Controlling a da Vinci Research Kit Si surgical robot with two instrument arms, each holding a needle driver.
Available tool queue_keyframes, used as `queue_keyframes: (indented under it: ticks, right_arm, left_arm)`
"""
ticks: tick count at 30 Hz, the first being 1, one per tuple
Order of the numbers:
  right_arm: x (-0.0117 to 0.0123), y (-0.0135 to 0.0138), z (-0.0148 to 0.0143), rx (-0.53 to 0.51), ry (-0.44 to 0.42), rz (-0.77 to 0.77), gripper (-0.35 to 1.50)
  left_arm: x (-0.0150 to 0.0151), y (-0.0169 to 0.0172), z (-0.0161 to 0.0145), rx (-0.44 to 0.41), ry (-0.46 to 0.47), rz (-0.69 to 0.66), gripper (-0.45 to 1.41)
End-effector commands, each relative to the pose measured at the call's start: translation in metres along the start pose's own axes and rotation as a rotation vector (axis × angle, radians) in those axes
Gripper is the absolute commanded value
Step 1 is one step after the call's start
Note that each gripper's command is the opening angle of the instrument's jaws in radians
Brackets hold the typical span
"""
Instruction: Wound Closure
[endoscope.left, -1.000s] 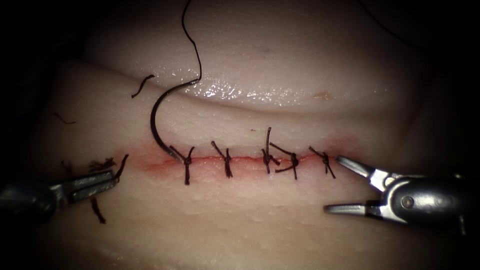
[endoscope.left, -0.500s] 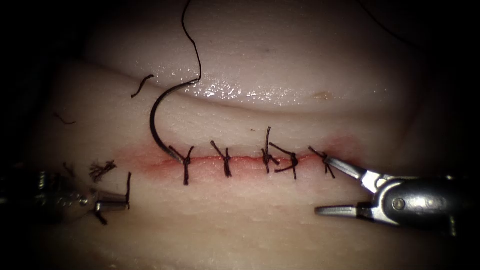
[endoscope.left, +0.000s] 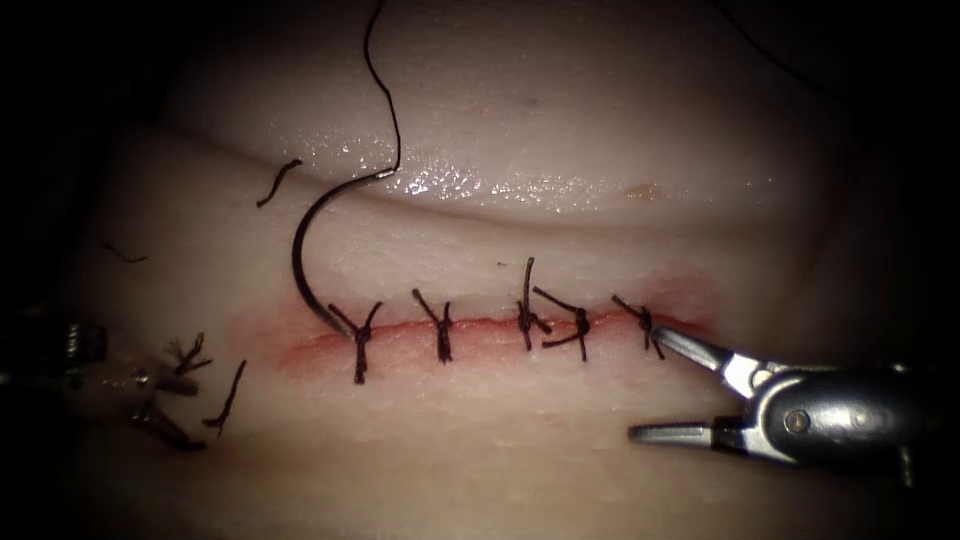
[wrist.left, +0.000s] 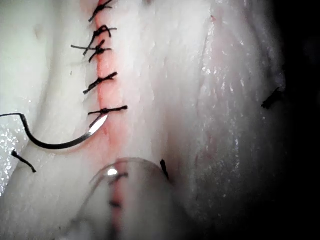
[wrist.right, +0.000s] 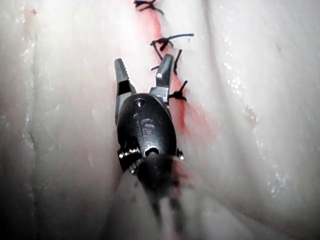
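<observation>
1. The tissue (endoscope.left: 560, 440) lies across the endoscope view, with the cut (endoscope.left: 480, 325) running left to right through the middle of the frame, edged with red fluid (endoscope.left: 290, 345).
2. Five knotted stitches (endoscope.left: 440, 325) cross the cut, spaced along its length.
3. The needle (endoscope.left: 305, 255) rests free on the tissue in the upper left of the frame, above the cut. It curves down from its thread end to a tip just beside the leftmost stitch. From these views I cannot tell whether the tip enters the tissue. Neither tool holds it.
4. The thread (endoscope.left: 385, 90) rises from the needle's upper end towards the top edge of the frame.
5. The right tool (endoscope.left: 665, 385) comes in at the lower right with its jaws spread wide and nothing between them. The upper jaw's tip sits just beside the rightmost stitch, at the cut's right end; the lower jaw is below the cut.
6. In the right wrist view the same tool (wrist.right: 142, 70) has its jaws apart, one beside a stitch.
7. The left tool (endoscope.left: 150, 395) is at the lower left edge, blurred among cut ends of thread (endoscope.left: 225, 400). I cannot tell how its jaws stand or whether it holds anything.
8. In the left wrist view the needle (wrist.left: 60, 142) shows with its bright tip next to the nearest stitch.
</observation>
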Motion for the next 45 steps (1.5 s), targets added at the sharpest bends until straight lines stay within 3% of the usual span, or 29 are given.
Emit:
queue_keyframes:
  ticks: [1,4,7,12,20,23,24,34,40,45]
  right_arm:
    - [-0.0004,-0.0005,0.0011,0.003,0.002,0.001,1.45]
    - [-0.0004,-0.0007,0.0013,0.006,0.006,0.000,1.45]
    - [-0.0004,-0.0008,0.0014,0.005,0.006,-0.002,1.45]
    - [-0.0004,-0.0008,0.0014,0.003,0.009,-0.001,1.45]
    - [-0.0002,-0.0009,0.0013,0.006,0.007,-0.001,1.45]
    - [0.0000,-0.0010,0.0012,0.007,0.007,0.000,1.43]
    - [0.0000,-0.0011,0.0012,0.009,0.009,0.000,1.43]
    - [0.0012,-0.0005,0.0009,0.016,0.002,0.013,1.43]
    - [0.0049,0.0017,0.0004,0.013,0.006,0.061,1.43]
    - [0.0079,0.0030,0.0001,0.060,-0.046,0.088,1.35]
  left_arm:
    - [0.0005,0.0004,0.0005,-0.012,0.006,0.002,0.69]
    - [0.0005,0.0012,-0.0009,-0.027,0.009,0.006,0.66]
    - [0.0006,0.0018,-0.0027,-0.005,0.035,-0.001,0.44]
    - [0.0016,0.0023,-0.0068,0.072,0.156,0.008,0.22]
    - [0.0037,0.0015,-0.0111,0.197,0.360,-0.044,0.22]
    - [0.0044,0.0015,-0.0118,0.176,0.539,-0.078,0.34]
    - [0.0045,0.0015,-0.0123,0.203,0.649,-0.097,0.39]
    - [0.0062,0.0017,-0.0132,0.242,0.847,-0.175,0.58]
    - [0.0091,0.0022,-0.0132,0.253,0.917,-0.167,0.63]
    - [0.0131,0.0018,-0.0126,0.297,0.979,-0.059,0.61]
